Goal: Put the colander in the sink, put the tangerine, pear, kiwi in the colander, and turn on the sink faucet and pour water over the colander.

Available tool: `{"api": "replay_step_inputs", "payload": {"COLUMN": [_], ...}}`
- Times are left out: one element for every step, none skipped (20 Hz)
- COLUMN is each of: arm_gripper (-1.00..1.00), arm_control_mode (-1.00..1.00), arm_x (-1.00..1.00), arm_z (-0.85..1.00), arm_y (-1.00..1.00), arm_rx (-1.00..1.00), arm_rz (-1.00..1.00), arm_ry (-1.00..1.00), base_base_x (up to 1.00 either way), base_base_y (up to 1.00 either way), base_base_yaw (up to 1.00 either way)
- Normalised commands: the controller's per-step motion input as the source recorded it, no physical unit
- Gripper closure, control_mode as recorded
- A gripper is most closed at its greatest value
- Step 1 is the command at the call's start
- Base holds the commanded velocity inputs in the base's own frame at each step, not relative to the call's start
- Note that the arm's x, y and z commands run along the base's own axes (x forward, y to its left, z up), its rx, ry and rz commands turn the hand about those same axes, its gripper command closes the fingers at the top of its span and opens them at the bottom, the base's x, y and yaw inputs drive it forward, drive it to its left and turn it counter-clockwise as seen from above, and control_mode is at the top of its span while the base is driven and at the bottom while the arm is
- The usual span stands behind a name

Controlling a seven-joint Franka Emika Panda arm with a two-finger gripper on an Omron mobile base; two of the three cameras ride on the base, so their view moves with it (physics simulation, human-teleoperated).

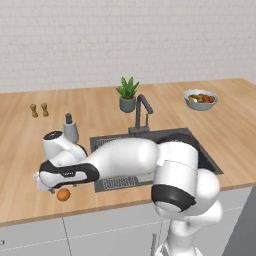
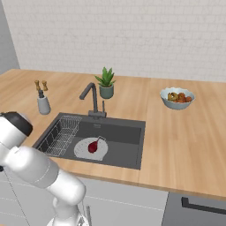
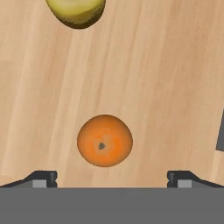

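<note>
A wooden table [image 2: 185, 145] runs under a white brick wall, with the dark sink [image 2: 128, 132] set into it and a wire rack [image 2: 62, 134] along the sink's left side. The white arm [image 1: 125, 160] reaches low across the sink to the table's front left. The dark sink faucet [image 2: 92, 99] stands behind the sink, beside a potted plant [image 2: 106, 84]. In the sink lies the pale colander [image 2: 84, 152], holding a dark red fruit [image 2: 93, 146]. A bluish bowl of fruit [image 2: 177, 98] sits well apart to the right. A grey bottle [image 1: 70, 129] and two small shakers [image 1: 39, 110] stand left of the sink. The gripper [image 3: 111, 177] hovers over the tangerine [image 3: 105, 140], which rests on the table; the jaws stand wide, one tip either side, not touching it. A yellow-green fruit [image 3: 76, 11] lies near it, beyond.
</note>
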Motion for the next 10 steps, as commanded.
{"api": "replay_step_inputs", "payload": {"arm_gripper": [-1.00, -1.00, -1.00, -1.00, -1.00, -1.00, -1.00, -1.00, -1.00, -1.00], "arm_control_mode": [-1.00, -1.00, -1.00, -1.00, -1.00, -1.00, -1.00, -1.00, -1.00, -1.00], "arm_x": [0.07, 0.04, 0.04, 0.04, 0.06, 0.06, 0.06, 0.05, 0.06, 0.03], "arm_z": [-0.22, -0.25, -0.27, -0.25, -0.25, -0.24, -0.24, -0.23, -0.22, -0.18], "arm_y": [0.00, 0.01, 0.04, 0.00, 0.00, 0.00, 0.00, 0.01, 0.09, 0.10], "arm_rx": [0.00, 0.00, 0.00, 0.00, 0.00, 0.00, 0.00, 0.00, 0.00, 0.00], "arm_rz": [0.00, -0.01, 0.00, 0.00, 0.00, 0.00, 0.00, 0.00, 0.00, 0.00], "arm_ry": [0.00, 0.00, 0.00, 0.00, 0.00, 0.00, 0.00, 0.00, 0.00, 0.00], "base_base_x": [0.00, 0.00, 0.00, 0.00, 0.00, 0.00, 0.00, 0.00, 0.00, 0.00], "base_base_y": [0.00, 0.00, 0.00, 0.00, 0.00, 0.00, 0.00, 0.00, 0.00, 0.00], "base_base_yaw": [0.00, 0.00, 0.00, 0.00, 0.00, 0.00, 0.00, 0.00, 0.00, 0.00]}}
